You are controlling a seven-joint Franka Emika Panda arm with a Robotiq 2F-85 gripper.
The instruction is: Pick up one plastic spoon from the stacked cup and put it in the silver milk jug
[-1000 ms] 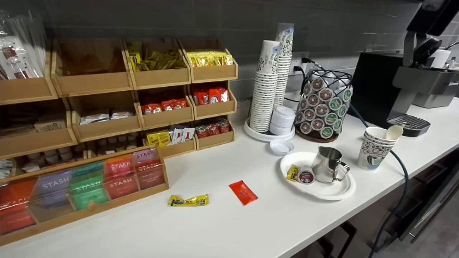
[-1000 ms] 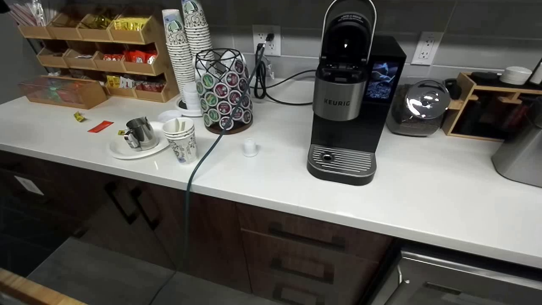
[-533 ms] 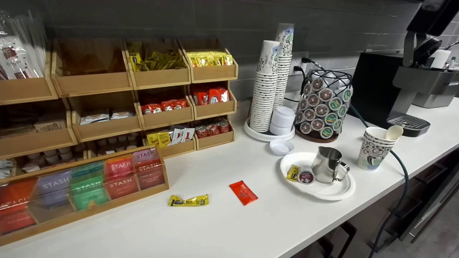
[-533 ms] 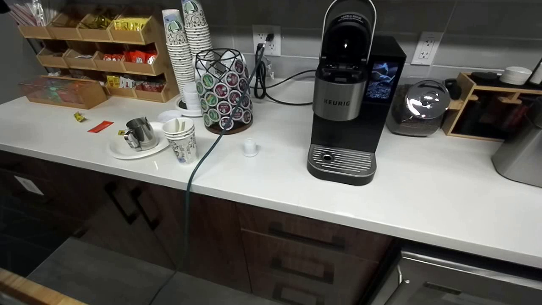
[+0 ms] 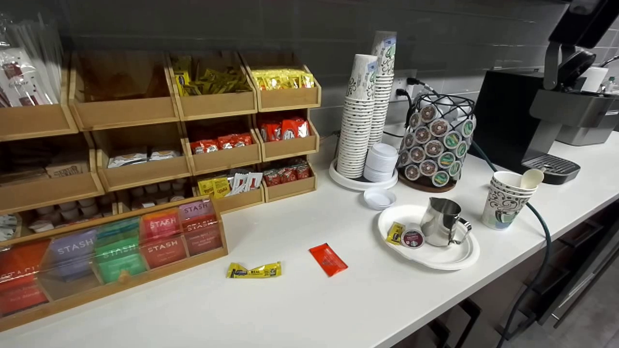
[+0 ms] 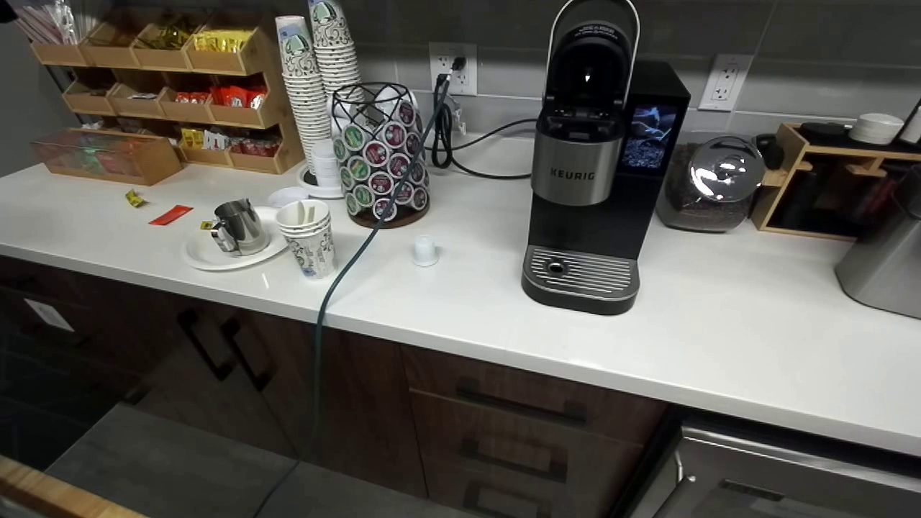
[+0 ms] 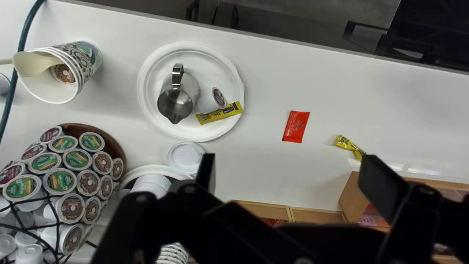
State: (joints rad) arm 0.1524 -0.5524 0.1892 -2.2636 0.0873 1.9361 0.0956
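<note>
Holds the gripper [image 7: 289,178] spread wide above the bench [image 7: 269,82]. Shows a spoon [image 5: 532,179] leaning bowl-up in the stacked paper cup [image 5: 504,208], near the front edge of the bench. Has the metal jug [image 5: 437,227] upright on a plate [image 5: 457,258] by the same edge, beside a pod [image 5: 412,238] and a yellow packet [image 5: 395,233].

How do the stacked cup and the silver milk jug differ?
The stacked cup is patterned white; the silver milk jug is shiny metal.
The jug has a handle; the cup none.
A spoon juts from the cup; the jug shows none.
The cup is on the counter, the jug on a plate.
Both stand upright, uncovered.
</note>
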